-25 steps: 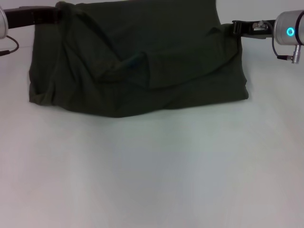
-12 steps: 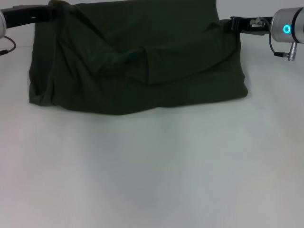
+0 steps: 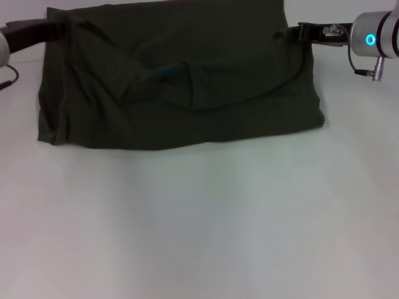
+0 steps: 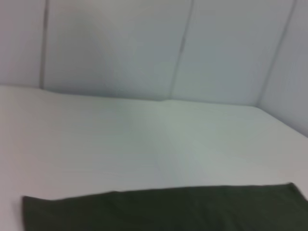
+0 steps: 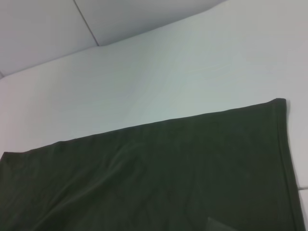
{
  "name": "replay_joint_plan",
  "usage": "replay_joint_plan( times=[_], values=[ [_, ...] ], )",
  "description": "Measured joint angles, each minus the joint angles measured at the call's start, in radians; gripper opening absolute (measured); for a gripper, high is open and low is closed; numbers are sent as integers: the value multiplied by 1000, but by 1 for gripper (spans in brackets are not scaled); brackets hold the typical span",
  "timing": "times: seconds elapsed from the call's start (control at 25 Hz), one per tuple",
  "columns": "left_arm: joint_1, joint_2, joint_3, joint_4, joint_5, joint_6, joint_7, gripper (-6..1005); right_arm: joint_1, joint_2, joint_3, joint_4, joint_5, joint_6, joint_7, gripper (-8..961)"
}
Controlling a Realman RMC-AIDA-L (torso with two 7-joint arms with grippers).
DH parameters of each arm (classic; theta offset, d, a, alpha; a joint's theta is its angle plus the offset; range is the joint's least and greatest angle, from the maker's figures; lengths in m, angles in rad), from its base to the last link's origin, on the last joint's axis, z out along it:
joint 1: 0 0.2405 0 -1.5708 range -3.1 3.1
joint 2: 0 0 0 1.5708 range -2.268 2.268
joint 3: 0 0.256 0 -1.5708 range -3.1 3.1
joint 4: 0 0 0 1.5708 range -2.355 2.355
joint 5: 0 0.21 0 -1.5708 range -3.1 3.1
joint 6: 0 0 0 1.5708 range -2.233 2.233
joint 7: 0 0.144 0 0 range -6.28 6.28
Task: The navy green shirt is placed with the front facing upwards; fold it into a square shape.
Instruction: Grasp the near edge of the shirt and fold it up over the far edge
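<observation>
The shirt was soft, light, limp; best taken by edges. Left gripper and right gripper touched its far corners; grasp unclear.

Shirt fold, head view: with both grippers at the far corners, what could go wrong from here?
1. The shirt is bunched in diagonal ridges at its middle; laid down like this, the creases may get pressed in and spoil a square shape.
2. The left gripper and right gripper each meet only an edge of the cloth; a slip on one side might skew the fold.
3. The near edge runs unevenly across the table, so the layers may not line up.
</observation>
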Motion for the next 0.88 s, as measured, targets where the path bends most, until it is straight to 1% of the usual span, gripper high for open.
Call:
replay_joint_plan(
  times=[0.04,0.08,0.12,0.32,0.52,0.6,0.76,0.88],
  values=[
    [5,-12,6,12,-7,-14,8,60,0,0,-1,0,0,0,-4,84],
    [10,-20,14,18,-14,-28,15,89,0,1,-1,0,3,0,-9,112],
    [12,-22,20,19,-19,-40,16,118,0,1,-3,1,10,0,-17,141],
    [15,-16,25,3,-38,-56,12,264,-3,4,-13,2,39,2,-35,284],
    [19,-17,28,3,-40,-78,11,408,-7,10,-14,-4,50,15,-36,528],
    [20,-18,31,3,-40,-81,11,466,-8,10,-14,-5,55,21,-36,596],
    [20,-23,34,3,-40,-82,13,624,-9,10,-13,-5,66,29,-37,731],
    [20,-24,37,3,-40,-83,16,739,-9,10,-13,-5,71,37,-38,771]
  ],
)
